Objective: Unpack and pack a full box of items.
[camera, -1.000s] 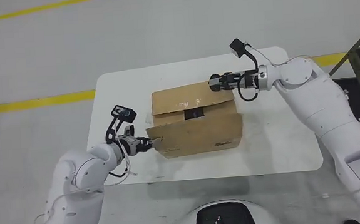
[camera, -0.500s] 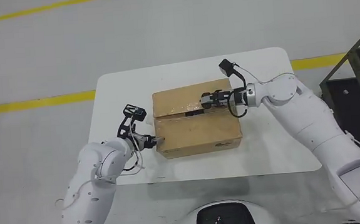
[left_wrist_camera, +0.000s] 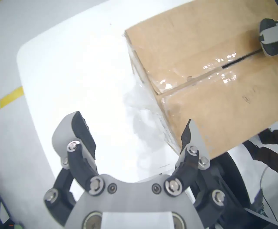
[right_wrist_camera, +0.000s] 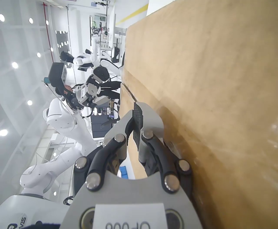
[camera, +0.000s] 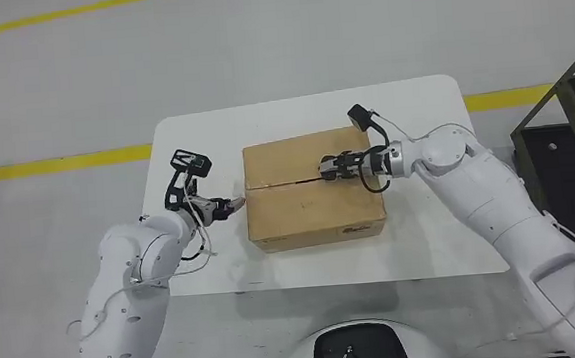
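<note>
Left fingers (left_wrist_camera: 83, 132) spread beside box (camera: 310, 212); right fingers (right_wrist_camera: 152, 121) together atop; contents hidden.

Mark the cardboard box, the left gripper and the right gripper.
cardboard box (camera: 310, 215): top view, on the near top flap.
left gripper (left_wrist_camera: 134, 126): left wrist view, midway between its open fingers.
right gripper (right_wrist_camera: 136, 112): right wrist view, between its shut fingertips.

The box (camera: 313, 189) sits centred on the table (camera: 204, 135).
</note>
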Robot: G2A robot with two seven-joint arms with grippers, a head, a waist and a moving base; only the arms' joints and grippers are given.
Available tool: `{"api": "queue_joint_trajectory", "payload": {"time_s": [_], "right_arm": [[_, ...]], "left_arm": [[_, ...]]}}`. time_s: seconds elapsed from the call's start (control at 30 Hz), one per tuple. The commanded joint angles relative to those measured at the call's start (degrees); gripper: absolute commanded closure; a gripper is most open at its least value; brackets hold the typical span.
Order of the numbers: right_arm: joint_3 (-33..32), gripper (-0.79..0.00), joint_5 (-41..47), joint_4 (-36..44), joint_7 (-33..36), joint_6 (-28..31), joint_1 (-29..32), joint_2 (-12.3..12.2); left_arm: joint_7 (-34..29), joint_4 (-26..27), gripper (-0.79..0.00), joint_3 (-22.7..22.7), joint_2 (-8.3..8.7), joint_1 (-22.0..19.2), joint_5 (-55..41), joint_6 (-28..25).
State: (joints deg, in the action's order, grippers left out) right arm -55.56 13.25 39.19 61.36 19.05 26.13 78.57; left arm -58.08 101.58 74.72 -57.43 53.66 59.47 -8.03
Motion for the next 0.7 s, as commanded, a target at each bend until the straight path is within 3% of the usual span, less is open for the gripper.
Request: {"api": "queue_joint_trajectory", "payload": {"time_s": [0.0, 0.1, 0.6, 0.67], "right_arm": [[0.0, 0.0, 0.0, -0.2, 0.0, 0.1, -0.1, 0.0], [-0.1, 0.0, 0.0, -0.4, 0.1, 0.3, -0.4, 0.0], [-0.2, 0.0, -0.2, -0.9, 1.0, -0.4, -0.8, 0.1], [0.0, 0.0, -0.3, -0.9, 1.1, -0.5, -0.6, 0.1]], "left_arm": [[2.6, 1.0, -0.785, -0.5, 0.29, 0.6, 8.6, -0.9], [6.2, 2.7, -0.785, -1.1, 0.63, 3.1, 18.5, -0.3], [6.2, 2.7, -0.785, -1.1, 0.63, 3.1, 18.5, -0.3], [9.9, 1.6, -0.785, -1.3, 0.58, 4.9, 17.9, -1.0]]}}
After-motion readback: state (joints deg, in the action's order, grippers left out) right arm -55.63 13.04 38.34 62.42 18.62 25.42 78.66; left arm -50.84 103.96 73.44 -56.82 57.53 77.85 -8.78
